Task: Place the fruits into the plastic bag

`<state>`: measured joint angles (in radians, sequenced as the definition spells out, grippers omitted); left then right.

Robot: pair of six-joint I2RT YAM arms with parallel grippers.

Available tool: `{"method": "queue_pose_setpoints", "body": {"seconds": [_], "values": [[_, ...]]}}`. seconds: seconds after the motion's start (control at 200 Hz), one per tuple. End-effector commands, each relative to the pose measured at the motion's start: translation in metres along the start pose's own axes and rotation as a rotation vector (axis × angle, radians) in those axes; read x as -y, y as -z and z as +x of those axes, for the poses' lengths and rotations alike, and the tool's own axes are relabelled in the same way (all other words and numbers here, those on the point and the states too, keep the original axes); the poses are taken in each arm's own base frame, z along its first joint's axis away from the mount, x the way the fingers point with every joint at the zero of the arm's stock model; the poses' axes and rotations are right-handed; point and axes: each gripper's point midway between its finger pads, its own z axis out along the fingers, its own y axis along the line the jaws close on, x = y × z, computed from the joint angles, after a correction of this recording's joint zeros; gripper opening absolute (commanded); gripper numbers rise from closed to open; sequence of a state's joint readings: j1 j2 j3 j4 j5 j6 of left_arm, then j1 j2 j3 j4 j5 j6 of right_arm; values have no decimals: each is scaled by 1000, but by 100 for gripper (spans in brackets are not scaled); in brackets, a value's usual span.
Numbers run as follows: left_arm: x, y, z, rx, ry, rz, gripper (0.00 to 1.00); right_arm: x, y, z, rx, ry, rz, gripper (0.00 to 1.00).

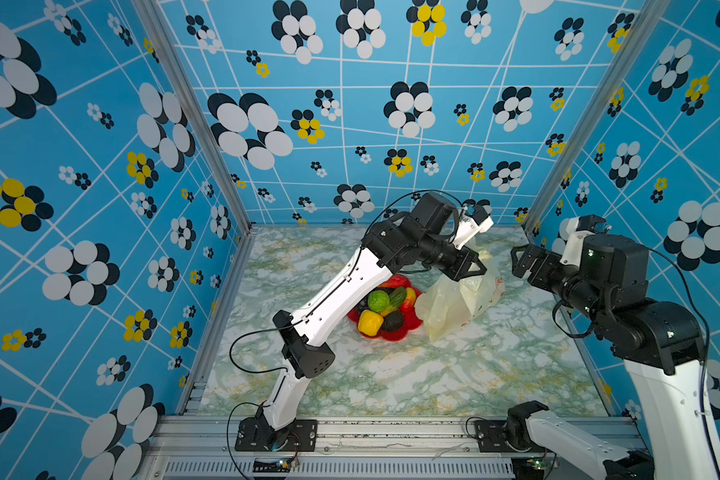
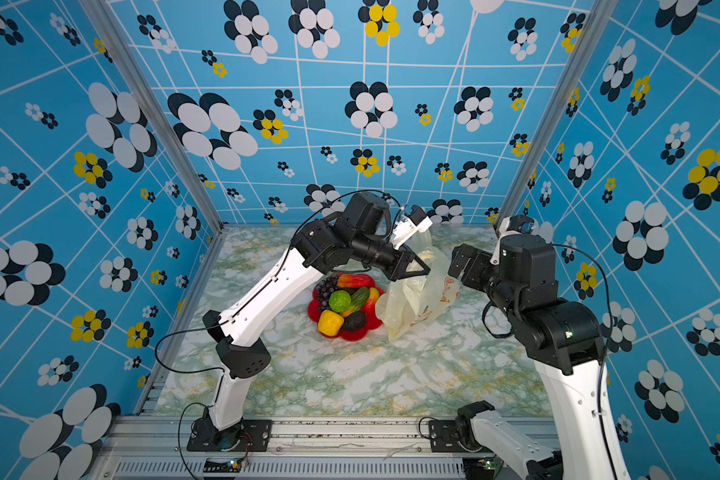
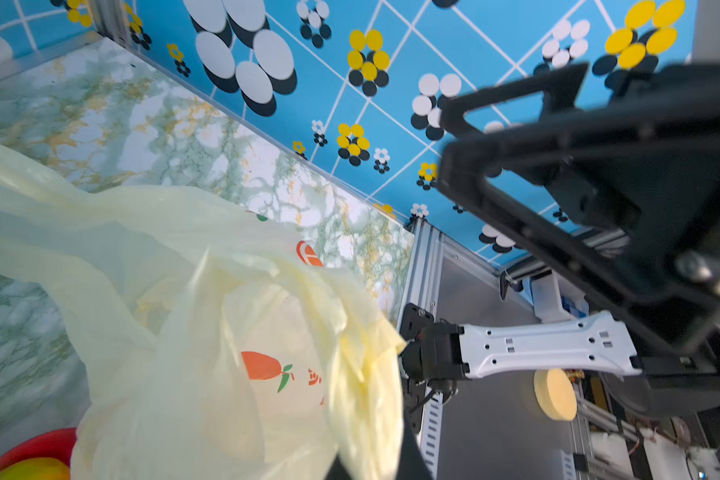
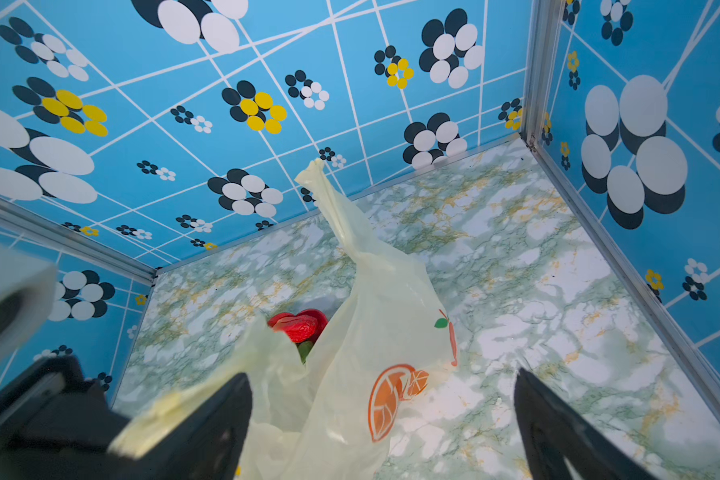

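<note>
The fruits (image 1: 381,309) lie heaped in a red flower-shaped dish (image 1: 396,337) at mid-table: a bumpy green ball (image 1: 378,300), a yellow pepper-like piece (image 1: 370,322), a cucumber (image 1: 398,296), a dark avocado (image 1: 393,321) and grapes (image 2: 325,289). Right beside the dish stands the plastic bag (image 1: 460,301), pale yellow with orange prints (image 4: 387,399). My left gripper (image 1: 472,268) is shut on a bunched handle of the bag (image 3: 366,390) and holds it up. One free handle (image 4: 329,199) sticks upward. My right gripper (image 1: 519,258) hangs open just right of the bag, empty.
Blue flowered walls close the table (image 1: 412,374) in on three sides, with aluminium posts (image 1: 208,137) at the back corners. A metal rail (image 1: 391,432) with both arm bases runs along the front edge. My left arm (image 1: 337,299) crosses over the dish's left side.
</note>
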<state>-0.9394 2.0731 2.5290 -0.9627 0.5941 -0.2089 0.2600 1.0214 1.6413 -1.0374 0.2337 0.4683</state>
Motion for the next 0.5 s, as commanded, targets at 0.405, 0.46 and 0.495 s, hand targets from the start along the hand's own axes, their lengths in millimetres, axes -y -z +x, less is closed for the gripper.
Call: {"method": "queue_pose_setpoints", "body": {"seconds": [0.405,0.46,0.495], "values": [[37,31,83,-72,-2,-1,0,-11,-85,49,-298,-44,-126,99],[35,30,84,-78,1,-3,0,-8,-88,53,-315,-35,-110,100],[34,29,84,-79,5,-4,0,-3,-89,55,-326,-23,-82,99]]}}
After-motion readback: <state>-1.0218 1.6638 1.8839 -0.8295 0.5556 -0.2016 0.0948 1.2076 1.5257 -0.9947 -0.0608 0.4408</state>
